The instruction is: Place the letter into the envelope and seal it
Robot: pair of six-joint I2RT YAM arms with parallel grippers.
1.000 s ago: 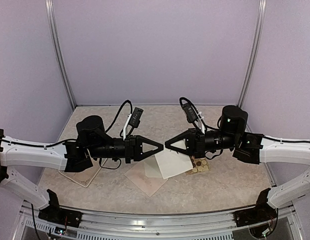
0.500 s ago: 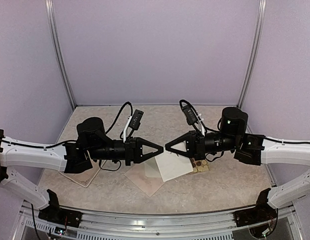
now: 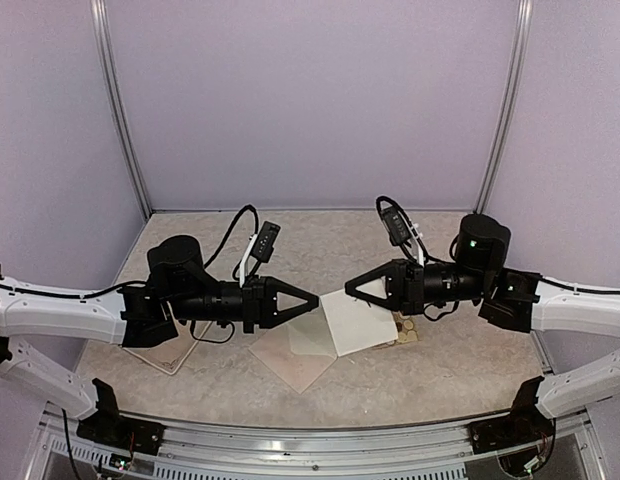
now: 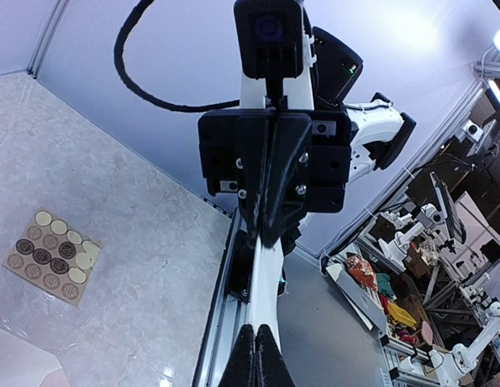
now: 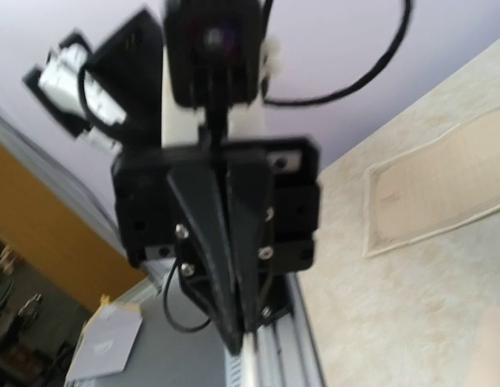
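My left pincer and right pincer are both closed, the right one holding the white sheet.

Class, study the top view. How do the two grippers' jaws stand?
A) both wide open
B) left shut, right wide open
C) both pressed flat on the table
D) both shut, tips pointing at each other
D: the left gripper and the right gripper each taper to a closed point, facing each other across a gap.

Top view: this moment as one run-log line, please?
left pincer shut | right pincer shut | tips facing, apart | white sheet held in right pincer
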